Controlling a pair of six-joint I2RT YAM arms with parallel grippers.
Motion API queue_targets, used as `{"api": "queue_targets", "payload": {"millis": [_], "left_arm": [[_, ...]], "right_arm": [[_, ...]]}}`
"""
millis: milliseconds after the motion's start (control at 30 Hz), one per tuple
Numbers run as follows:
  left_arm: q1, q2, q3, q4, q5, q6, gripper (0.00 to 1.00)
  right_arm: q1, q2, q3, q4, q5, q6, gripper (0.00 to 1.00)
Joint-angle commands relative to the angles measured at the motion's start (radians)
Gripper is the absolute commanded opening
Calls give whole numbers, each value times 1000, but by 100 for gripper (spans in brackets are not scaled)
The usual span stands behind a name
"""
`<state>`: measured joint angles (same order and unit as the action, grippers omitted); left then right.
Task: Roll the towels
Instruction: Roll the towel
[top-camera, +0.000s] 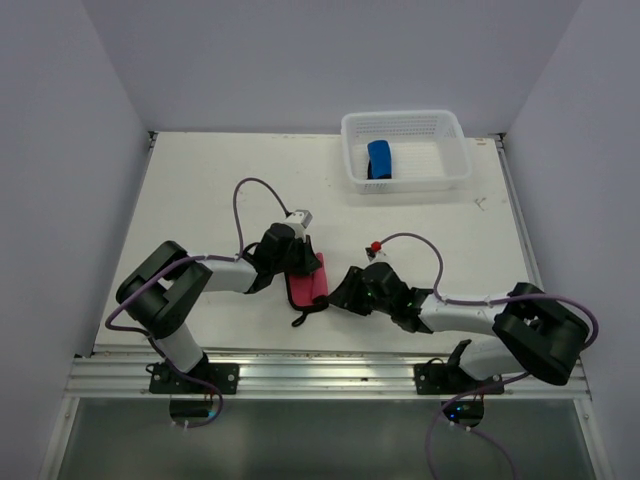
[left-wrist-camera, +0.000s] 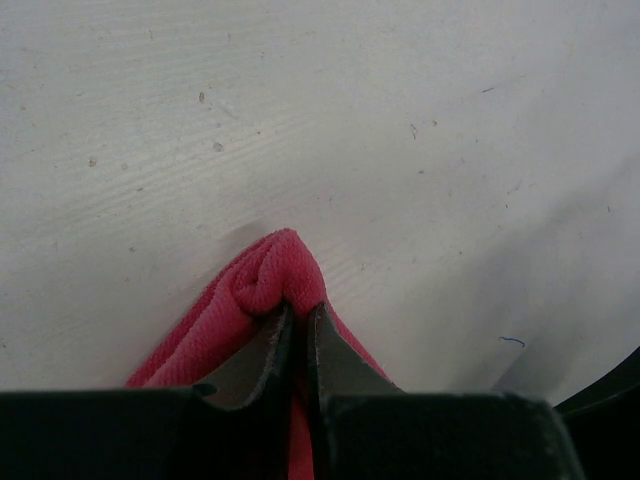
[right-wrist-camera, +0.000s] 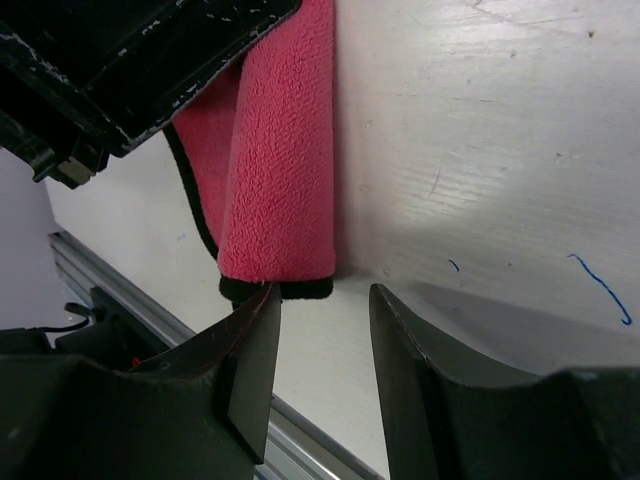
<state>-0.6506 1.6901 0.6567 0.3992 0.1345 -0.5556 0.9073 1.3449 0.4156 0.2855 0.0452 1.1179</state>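
The pink-red towel (top-camera: 308, 285) lies partly folded lengthwise on the white table between the two arms, its dark edging trailing at the near end. My left gripper (left-wrist-camera: 298, 308) is shut on a bunched fold of this towel (left-wrist-camera: 240, 300) at its far end. My right gripper (right-wrist-camera: 325, 292) stands open just off the towel's (right-wrist-camera: 285, 170) near end, with nothing between its fingers; the left fingertip is at the dark hem. The blue towel (top-camera: 380, 160) sits rolled inside the basket.
A white mesh basket (top-camera: 405, 118) stands at the back right of the table. A metal rail (top-camera: 330, 370) runs along the near edge. Purple cables loop above both arms. Walls close in left, right and behind.
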Motion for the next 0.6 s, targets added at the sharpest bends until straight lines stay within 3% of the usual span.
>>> {"api": "queue_targets", "payload": {"millis": [0,433,567], "left_arm": [[3,22,-32,-157,-58,36,0],[0,14,-46,-157,-67,28,0],[0,14,-48,-158,-70,31,0]], "right_arm": [[-8,26,6,141,-41,69,45],[-18,102,-14,268,-64,151,49],[-19,60,-34,276,-47,157,50]]}}
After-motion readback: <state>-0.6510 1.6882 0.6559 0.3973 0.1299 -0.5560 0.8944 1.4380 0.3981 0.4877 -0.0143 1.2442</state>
